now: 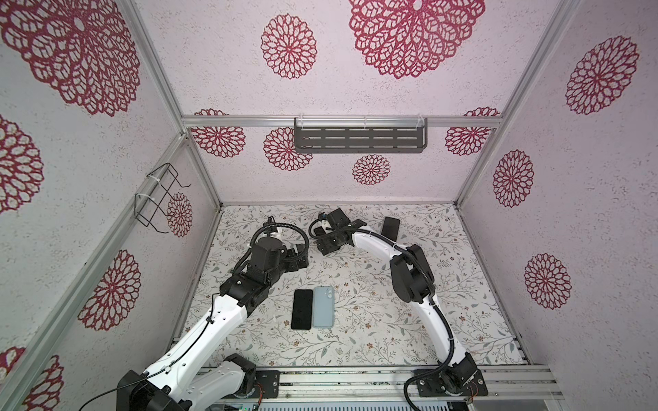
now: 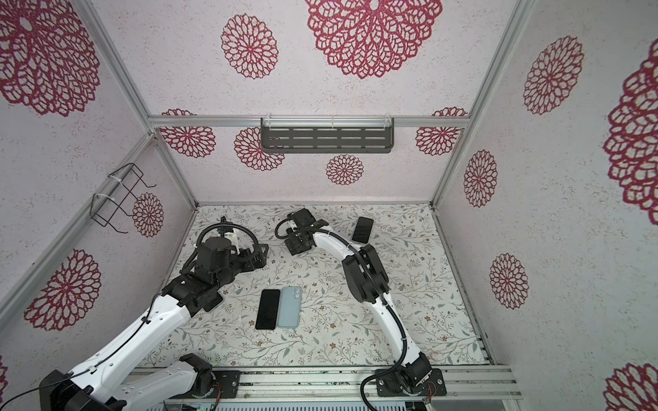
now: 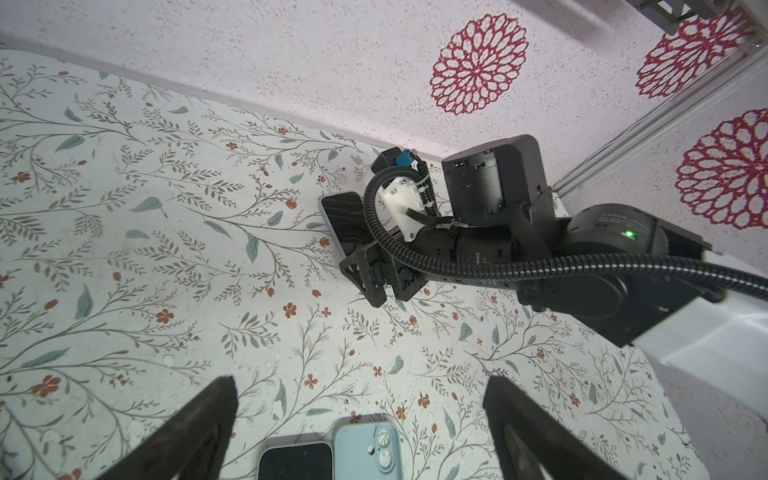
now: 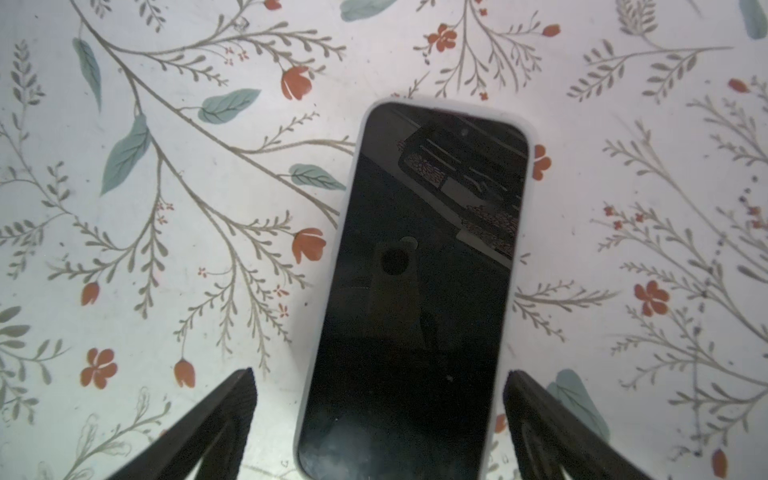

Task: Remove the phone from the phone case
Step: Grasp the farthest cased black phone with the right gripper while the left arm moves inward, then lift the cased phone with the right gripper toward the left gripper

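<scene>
The right jaws stand wide open and empty near the cased phone (image 4: 415,291), which lies screen-up on the surface (image 4: 166,208). The left jaws gape, holding nothing.

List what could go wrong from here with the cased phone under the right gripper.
1. The cased phone lies flat, screen up; the open right gripper may slip off its thin edges or snag the table cloth.
2. The left gripper, also open, sits near the black phone and light blue phone lying side by side: a wrong pick is possible.
</scene>
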`<state>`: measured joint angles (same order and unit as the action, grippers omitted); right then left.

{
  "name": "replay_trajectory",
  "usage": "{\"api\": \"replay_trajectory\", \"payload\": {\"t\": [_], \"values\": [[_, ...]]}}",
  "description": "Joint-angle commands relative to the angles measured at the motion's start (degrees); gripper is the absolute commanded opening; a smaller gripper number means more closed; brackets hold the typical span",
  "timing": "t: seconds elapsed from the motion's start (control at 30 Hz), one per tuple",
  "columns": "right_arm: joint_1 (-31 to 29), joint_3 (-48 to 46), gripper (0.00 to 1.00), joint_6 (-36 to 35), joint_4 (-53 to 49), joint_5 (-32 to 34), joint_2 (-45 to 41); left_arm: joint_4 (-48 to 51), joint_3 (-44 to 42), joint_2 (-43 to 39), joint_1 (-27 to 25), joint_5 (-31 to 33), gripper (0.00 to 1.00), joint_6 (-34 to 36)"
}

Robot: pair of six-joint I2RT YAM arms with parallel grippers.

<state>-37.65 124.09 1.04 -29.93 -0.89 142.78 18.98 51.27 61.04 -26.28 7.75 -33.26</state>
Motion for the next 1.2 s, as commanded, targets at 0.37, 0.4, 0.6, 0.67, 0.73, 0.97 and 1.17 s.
{"api": "replay_trajectory", "payload": {"t": [0.37, 0.4, 0.6, 0.67, 0.73, 0.97, 1.17], "values": [[-0.1, 2.5, 0.91, -2.0, -3.2, 5.9, 2.4, 3.7, 7.0, 2.3, 0.6, -4.6, 0.97, -0.6], [-0.2, 2.4, 0.89, -2.3, -3.6, 6.5, 2.6, 3.6, 6.9, 2.4, 0.7, -4.5, 0.97, -0.7], [-0.7, 1.8, 0.78, -2.3, -4.3, 7.5, 2.2, 2.1, 6.2, 2.9, 0.7, -4.9, 0.97, -2.0], [-1.0, 0.7, 0.75, -2.0, -3.7, 7.3, 1.3, 1.3, 5.7, 2.9, 0.8, -4.9, 0.97, -2.7], [-1.3, -1.7, 0.73, -1.8, -2.1, 7.5, -0.2, 0.4, 5.1, 2.9, 0.9, -4.9, 0.97, -3.6], [-1.5, -13.2, 0.60, 0.1, 4.2, 7.0, -7.4, -4.5, 1.4, 2.8, 1.6, -6.1, 0.97, -8.2], [-1.4, -22.8, 0.50, 1.8, 8.8, 7.7, -13.8, -10.2, -2.4, 4.2, 1.9, -7.4, 0.97, -12.2]]}}
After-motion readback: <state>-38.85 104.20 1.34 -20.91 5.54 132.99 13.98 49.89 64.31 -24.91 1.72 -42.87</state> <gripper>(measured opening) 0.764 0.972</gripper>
